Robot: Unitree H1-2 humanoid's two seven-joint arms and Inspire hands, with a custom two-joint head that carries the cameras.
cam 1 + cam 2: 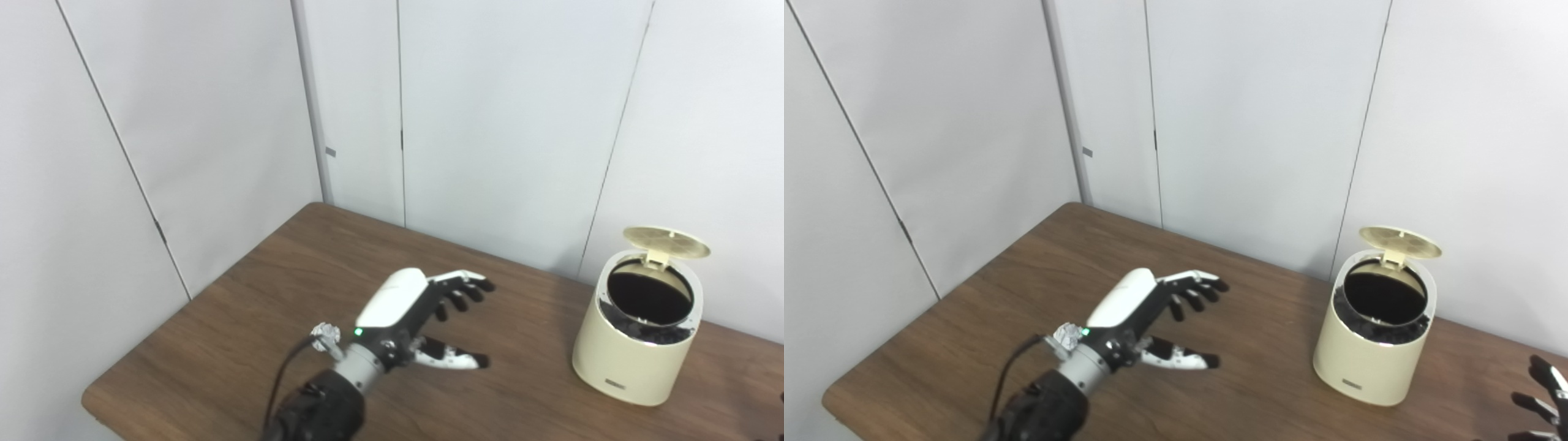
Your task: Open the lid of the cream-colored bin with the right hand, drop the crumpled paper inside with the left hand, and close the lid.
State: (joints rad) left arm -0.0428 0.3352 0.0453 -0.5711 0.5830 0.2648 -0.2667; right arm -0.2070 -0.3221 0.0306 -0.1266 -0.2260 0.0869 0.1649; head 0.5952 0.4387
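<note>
**Paper still to be fetched**

Fingers spread and empty, my left hand (422,312) hovers over the table (245,343). Crumpled paper (326,334) lies behind its wrist, so I should draw back and pinch it. Bin (637,343) stands right, lid (666,241) up; my right hand (1543,395) waits open beside it.
</note>
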